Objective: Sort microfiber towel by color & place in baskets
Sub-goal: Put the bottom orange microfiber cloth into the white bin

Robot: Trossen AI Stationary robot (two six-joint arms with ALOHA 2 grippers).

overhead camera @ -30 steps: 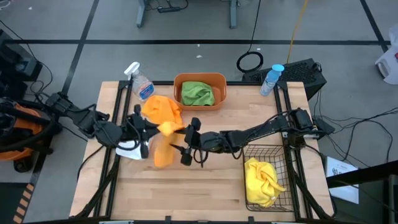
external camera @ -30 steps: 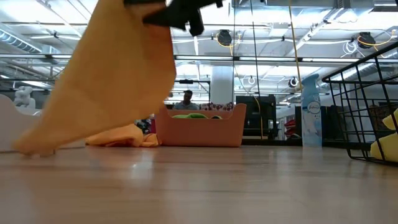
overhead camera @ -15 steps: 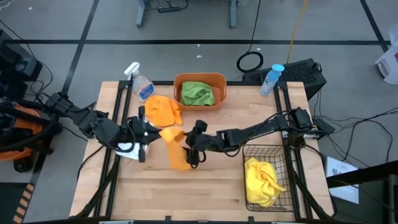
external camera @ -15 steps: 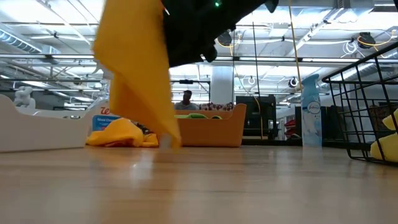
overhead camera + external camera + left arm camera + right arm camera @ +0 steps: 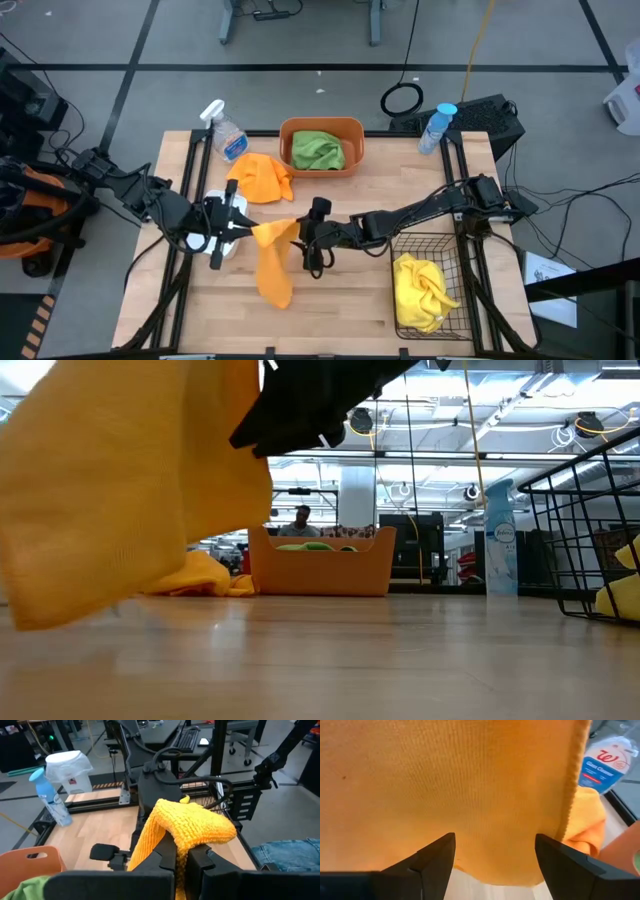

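The worktop (image 5: 350, 310) carried an orange tub (image 5: 321, 146) beyond both arms. The hanging orange towel (image 5: 272, 262) was pinched by the closed left end effector (image 5: 243, 228). The right end effector (image 5: 312, 262), fingers spread and empty, was just beside the towel.

My left gripper (image 5: 243, 229) is clamped tight, its arm reaching in high from my left side. My right gripper (image 5: 303, 243) sits just beside it, fingers (image 5: 434, 857) spread wide, forearm stretched level across from my right.
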